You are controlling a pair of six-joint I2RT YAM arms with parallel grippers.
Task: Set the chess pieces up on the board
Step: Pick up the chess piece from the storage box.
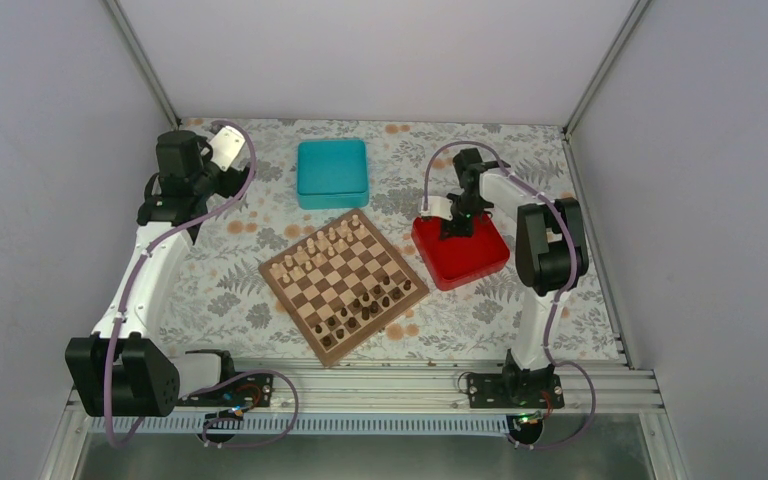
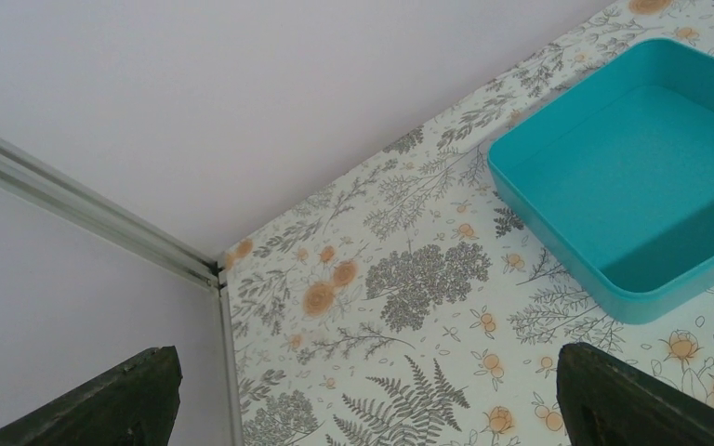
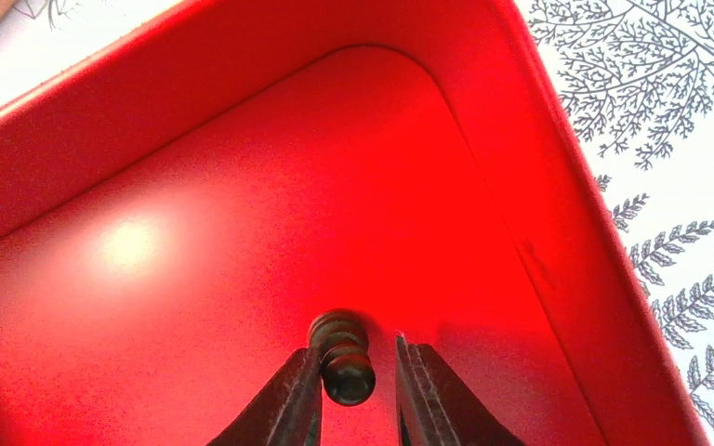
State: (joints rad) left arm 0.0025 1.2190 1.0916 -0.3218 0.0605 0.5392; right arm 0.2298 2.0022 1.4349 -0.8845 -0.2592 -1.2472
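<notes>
The right gripper (image 3: 355,358) is being held low inside the red tray (image 1: 488,268), which is sitting on the floral desk (image 1: 230,262) just beside the board (image 1: 344,275). In the right wrist view, one dark chess piece (image 3: 342,360) is being straddled by the fingers (image 3: 293,400) on the tray floor. It is being touched by one finger, while a thin strip of red is showing between it and the other. The gripper is therefore being read as not yet clenched on the piece. From this low angle, whether the piece is lying flat or being tipped cannot be told with certainty.

The left gripper (image 2: 369,372) is being held released, its fingertips wide apart with nothing between them. It is being kept above the desk's far left corner, near the teal box (image 2: 632,186).

On the board, dark chess pieces (image 1: 365,305) are being shown grouped along the near right edge. Pale pieces (image 1: 320,248) are lined along the far left edge, and the middle squares are bare.
</notes>
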